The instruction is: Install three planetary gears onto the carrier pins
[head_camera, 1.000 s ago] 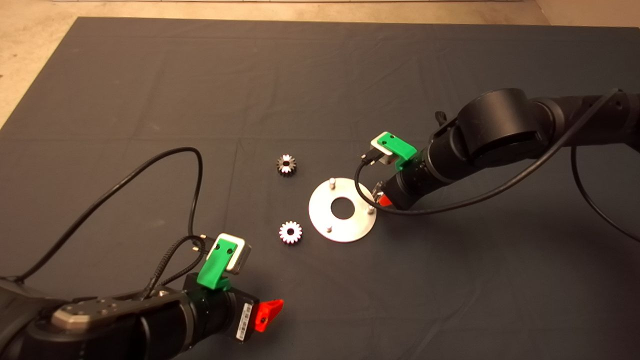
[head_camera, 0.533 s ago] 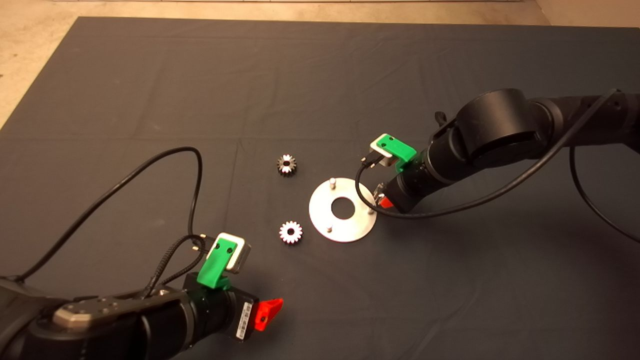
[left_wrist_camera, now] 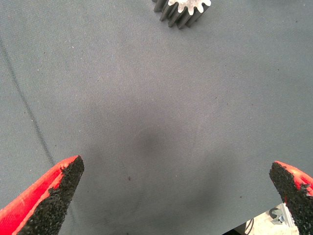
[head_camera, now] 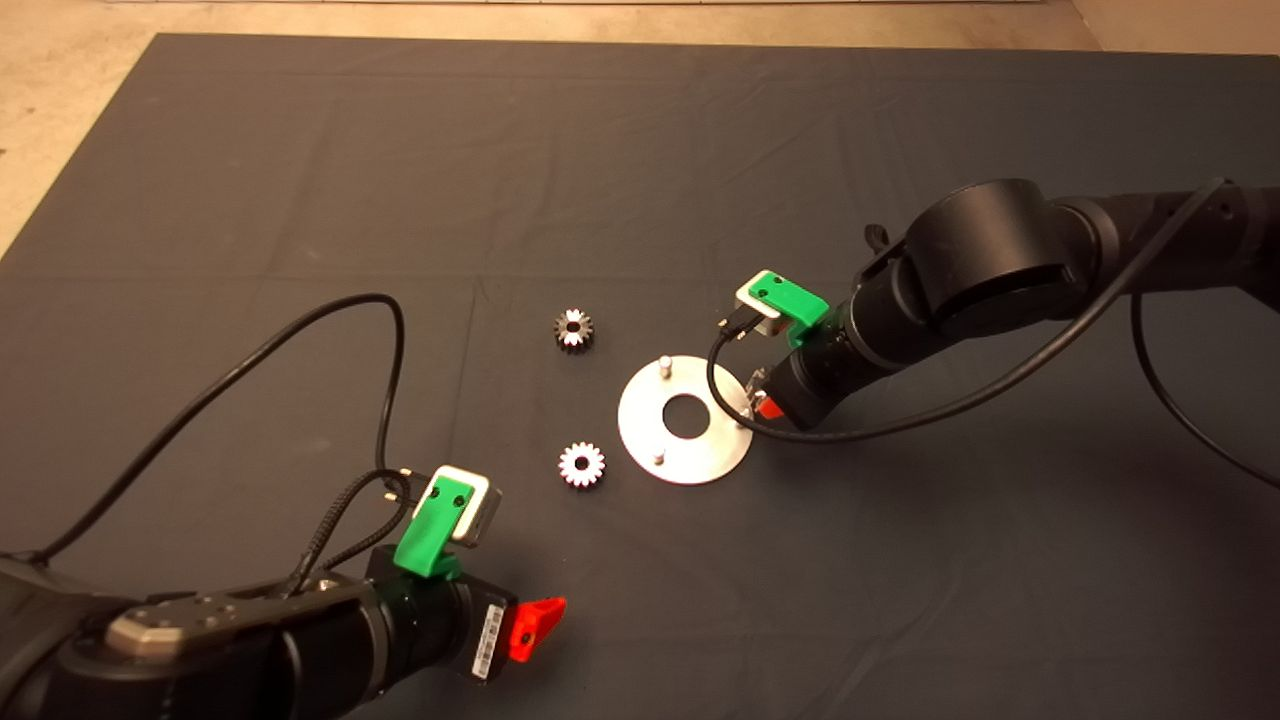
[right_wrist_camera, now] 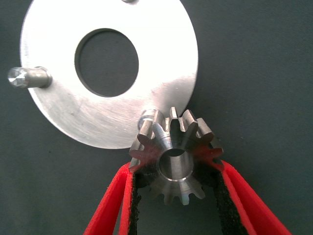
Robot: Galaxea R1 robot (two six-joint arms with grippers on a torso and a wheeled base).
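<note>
Now a small shiny steel gear [right_wrist_camera: 176, 159] is clamped in the right tool [right_wrist_camera: 177, 181], just beside a short silver pin [right_wrist_camera: 146, 117] on the flat round metal plate [right_wrist_camera: 98, 117]. It likely needs lowering onto that pin. The left tool [left_wrist_camera: 171, 196] waits spread apart.

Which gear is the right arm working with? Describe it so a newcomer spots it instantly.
Start at the round carrier plate mid-mat. At its rim nearest the right arm, the right gripper clamps one planetary gear beside a carrier pin. It's the only gear pinched between red fingers; the other two gears lie loose on the mat.

Held gear [right_wrist_camera: 177, 157] hides nearest pin — far pin [right_wrist_camera: 129, 1] cropped.
</note>
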